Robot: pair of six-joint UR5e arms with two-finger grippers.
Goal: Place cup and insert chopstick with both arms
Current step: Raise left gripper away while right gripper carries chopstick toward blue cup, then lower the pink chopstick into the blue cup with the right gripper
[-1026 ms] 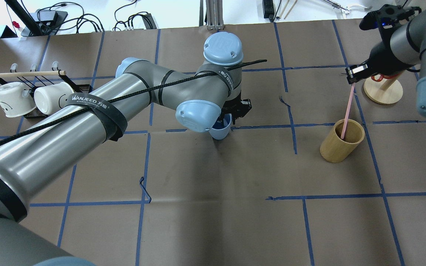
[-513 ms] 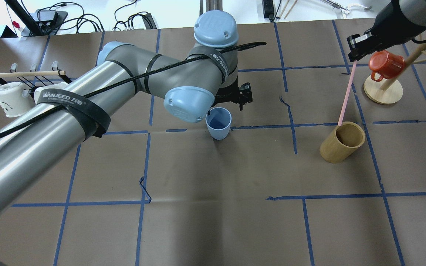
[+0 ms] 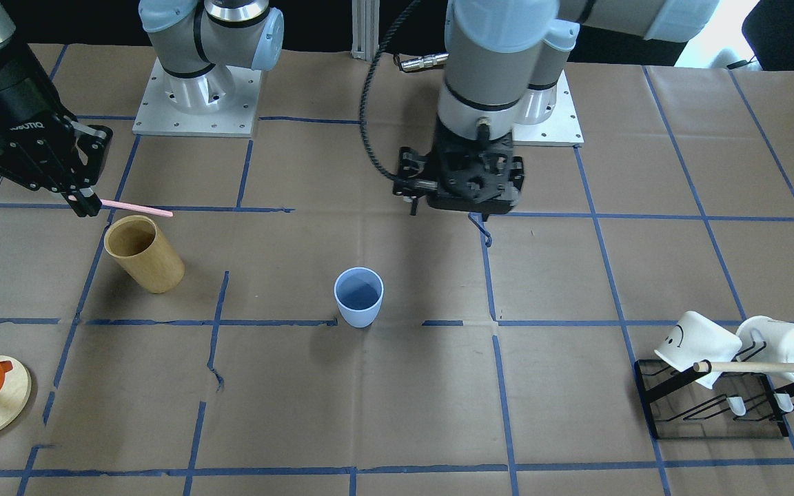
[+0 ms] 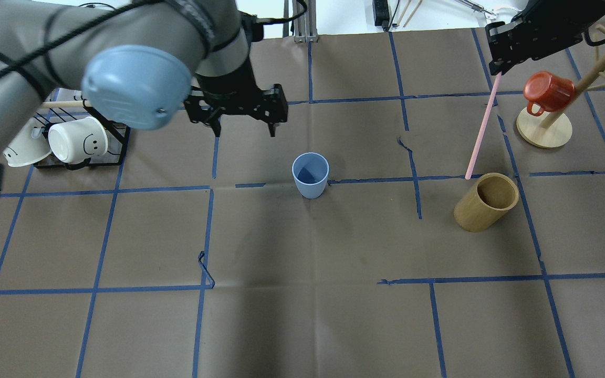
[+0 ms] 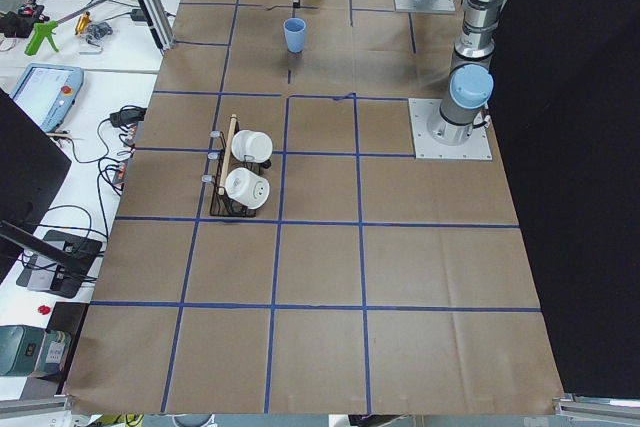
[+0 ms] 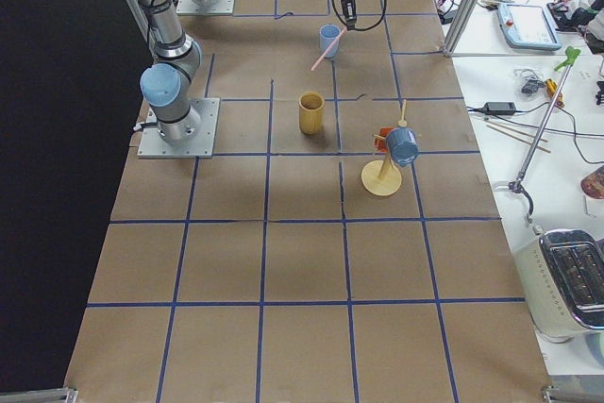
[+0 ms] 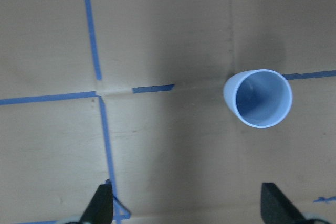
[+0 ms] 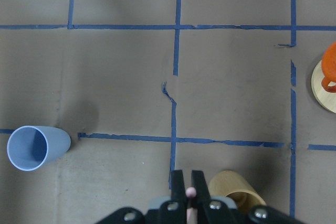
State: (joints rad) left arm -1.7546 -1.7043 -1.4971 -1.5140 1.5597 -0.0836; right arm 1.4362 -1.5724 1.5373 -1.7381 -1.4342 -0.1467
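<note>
Pink chopstick (image 4: 483, 126) in right end effector (image 4: 494, 72)

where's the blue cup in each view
Front-facing: cup at centre, slightly low.
Overhead: cup at centre, slightly high.
Exterior left: cup near top, left of centre.
Exterior right: cup near top, right of centre.
Left wrist: cup at right.
Right wrist: cup at lower left edge.
Landmark: tan wooden cylinder, in all but the left wrist view.

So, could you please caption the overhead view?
Cup stands upright and empty; right jaws hold the chopstick clear of the wooden cylinder.
</note>
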